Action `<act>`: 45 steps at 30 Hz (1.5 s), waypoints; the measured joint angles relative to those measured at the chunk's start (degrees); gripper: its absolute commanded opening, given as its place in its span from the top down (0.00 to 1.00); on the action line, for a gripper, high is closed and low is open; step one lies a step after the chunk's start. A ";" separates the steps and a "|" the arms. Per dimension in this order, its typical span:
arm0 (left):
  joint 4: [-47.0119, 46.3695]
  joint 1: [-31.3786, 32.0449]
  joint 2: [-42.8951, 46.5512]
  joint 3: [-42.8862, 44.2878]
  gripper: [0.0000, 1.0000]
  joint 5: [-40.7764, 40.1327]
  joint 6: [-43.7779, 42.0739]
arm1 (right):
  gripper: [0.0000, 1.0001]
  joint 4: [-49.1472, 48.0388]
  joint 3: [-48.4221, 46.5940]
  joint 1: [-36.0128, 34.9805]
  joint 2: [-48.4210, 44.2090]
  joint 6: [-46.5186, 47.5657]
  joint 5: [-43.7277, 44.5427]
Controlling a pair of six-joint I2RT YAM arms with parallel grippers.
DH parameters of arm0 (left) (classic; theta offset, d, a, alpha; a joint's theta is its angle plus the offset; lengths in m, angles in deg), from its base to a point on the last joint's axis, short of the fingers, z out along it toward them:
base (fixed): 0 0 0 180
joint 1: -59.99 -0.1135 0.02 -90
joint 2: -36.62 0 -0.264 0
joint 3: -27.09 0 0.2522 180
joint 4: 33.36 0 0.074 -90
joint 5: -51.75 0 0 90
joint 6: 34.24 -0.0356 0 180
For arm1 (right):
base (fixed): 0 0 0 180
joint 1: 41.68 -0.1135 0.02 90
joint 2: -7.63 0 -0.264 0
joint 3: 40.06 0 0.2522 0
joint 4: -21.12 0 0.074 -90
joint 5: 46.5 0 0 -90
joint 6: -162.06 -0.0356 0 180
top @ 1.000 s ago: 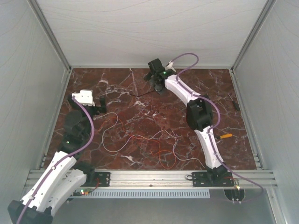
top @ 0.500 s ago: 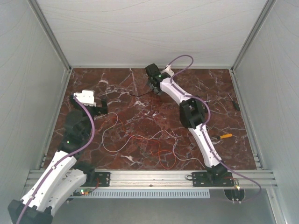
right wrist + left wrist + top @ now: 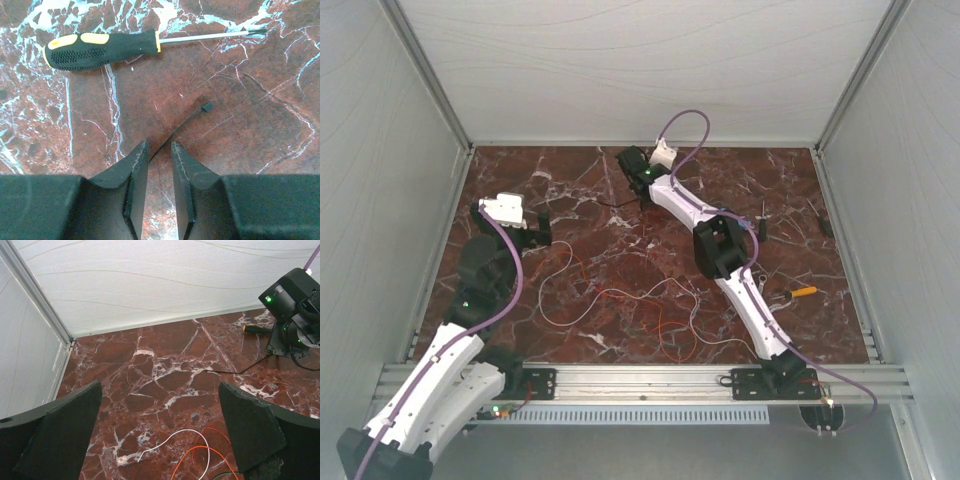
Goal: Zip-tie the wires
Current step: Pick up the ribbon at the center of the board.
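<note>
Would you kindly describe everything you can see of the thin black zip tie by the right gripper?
The zip tie is a thin, slightly curved black strip, plastic by its look, with a small square head at its free end. It lies flat and unfastened on the red marble table, apart from the screwdriver beyond it. Its tail runs into the narrow gap of the right gripper, whose jaws stand slightly apart and do not visibly pinch it.

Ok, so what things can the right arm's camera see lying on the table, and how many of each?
Screwdriver: 1
Zip tie: 1
Total: 2
</note>
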 measured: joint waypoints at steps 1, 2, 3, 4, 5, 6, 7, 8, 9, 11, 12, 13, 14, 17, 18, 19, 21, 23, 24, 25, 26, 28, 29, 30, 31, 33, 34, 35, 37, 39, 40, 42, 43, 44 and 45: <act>0.00 0.00 0.00 0.00 0.00 0.02 -0.02 | 0.78 0.00 0.02 -0.26 0.07 1.05 0.96; 0.00 0.00 0.00 0.00 0.00 0.04 -0.04 | 0.78 0.07 0.07 -0.52 0.13 2.14 1.90; 0.00 0.00 0.00 0.00 0.00 0.04 -0.09 | 0.78 0.11 0.17 -0.63 0.13 3.28 2.45; 0.02 0.00 0.00 0.00 0.00 0.09 -0.11 | 0.78 0.20 0.26 -0.72 0.13 4.39 2.78; 0.02 0.00 0.00 0.00 0.00 0.11 -0.13 | 0.79 0.26 0.26 -0.76 0.13 5.64 2.80; 0.02 0.00 0.00 0.00 0.00 0.13 -0.15 | 0.81 0.31 0.26 -0.83 0.13 6.88 2.60; 0.07 0.00 0.00 0.00 0.00 0.17 -0.17 | 0.81 0.39 0.26 -0.83 0.13 8.07 2.29; 0.11 0.00 0.00 0.00 0.01 0.22 -0.17 | 0.82 0.48 0.26 -0.83 0.13 9.31 1.90; 0.26 0.00 0.02 0.00 0.00 0.26 -0.20 | 0.82 0.68 0.24 -0.83 0.13 10.51 1.46; 0.63 0.00 0.02 0.00 0.00 0.28 -0.22 | 0.85 0.87 0.24 -0.83 0.13 12.13 0.94; 0.85 0.00 0.02 0.00 0.00 0.31 -0.22 | 0.87 0.79 0.59 -0.81 0.09 12.63 0.74; 0.98 0.00 0.02 0.00 0.00 0.31 -0.22 | 0.90 0.55 1.73 -0.83 -0.44 13.03 0.68; 0.98 0.00 0.02 0.00 0.00 0.33 -0.24 | 0.93 -0.31 3.45 -0.81 -1.29 13.29 0.63; 1.03 0.00 0.02 0.00 0.00 0.44 -0.24 | 1.00 -2.75 10.40 -0.74 -5.09 13.55 0.22; 1.05 0.00 0.02 0.00 0.00 0.48 -0.24 | 1.00 -3.37 12.61 -0.61 -6.38 13.75 -0.04; 1.09 0.00 0.00 0.00 0.00 0.52 -0.24 | 1.00 -3.96 14.73 -0.48 -7.61 13.99 -0.39; 1.25 0.00 0.00 0.00 0.00 0.63 -0.24 | 1.00 -5.42 18.97 -0.15 -10.10 14.56 -1.11; 1.38 0.00 0.00 0.00 0.00 0.79 -0.26 | 1.00 -7.21 23.47 0.33 -12.61 14.95 -1.90; 1.38 0.00 0.00 0.00 0.00 0.90 -0.28 | 1.00 -8.20 26.08 0.74 -14.16 15.06 -2.43; 1.38 0.00 0.00 0.00 0.00 1.05 -0.28 | 1.00 -9.14 28.17 1.18 -15.39 15.21 -3.04; 1.38 0.00 0.00 0.00 0.00 1.14 -0.31 | 1.00 -10.45 30.51 1.81 -16.81 15.50 -3.85; 1.40 0.00 0.00 0.00 0.00 1.31 -0.31 | 1.00 -12.02 33.66 3.23 -18.69 16.24 -5.42; 1.40 0.00 -0.02 0.00 0.00 1.33 -0.33 | 1.00 -12.52 34.27 3.91 -19.06 16.55 -5.90; 1.40 0.00 -0.02 0.00 0.00 1.38 -0.33 | 0.98 -12.94 34.51 4.63 -19.21 16.98 -6.45; 1.40 0.00 -0.04 0.00 0.00 1.42 -0.35 | 0.93 -13.27 34.53 5.22 -19.23 17.40 -6.80; 1.40 0.00 -0.13 0.00 0.00 1.53 -0.35 | 0.87 -13.55 34.49 6.23 -19.23 17.94 -7.43; 1.40 0.00 -0.15 0.00 0.00 1.55 -0.35 | 0.85 -13.51 34.32 6.60 -19.23 18.08 -7.76; 1.42 0.00 -0.22 0.00 0.00 1.57 -0.37 | 0.84 -13.42 34.14 6.95 -19.23 18.38 -8.11; 1.44 0.00 -0.28 0.00 0.00 1.57 -0.39 | 0.82 -13.09 33.73 7.54 -19.10 18.95 -8.90; 1.46 0.02 -0.33 0.00 0.00 1.60 -0.39 | 0.82 -12.44 32.89 8.02 -18.71 19.45 -9.44; 1.46 0.00 -0.35 0.00 0.00 1.64 -0.39 | 0.82 -12.11 32.37 8.24 -18.49 19.76 -9.57; 1.46 0.00 -0.42 0.00 0.01 1.75 -0.39 | 0.82 -11.54 31.52 8.61 -18.05 20.17 -9.88; 1.49 0.00 -0.44 0.00 0.00 1.79 -0.39 | 0.82 -11.30 31.12 8.74 -17.84 20.44 -10.10; 1.49 0.00 -0.48 0.00 0.00 1.81 -0.39 | 0.82 -11.15 30.75 8.87 -17.64 20.70 -10.29; 1.49 0.00 -0.52 0.00 0.00 1.84 -0.39 | 0.82 -10.91 30.36 9.01 -17.44 20.92 -10.49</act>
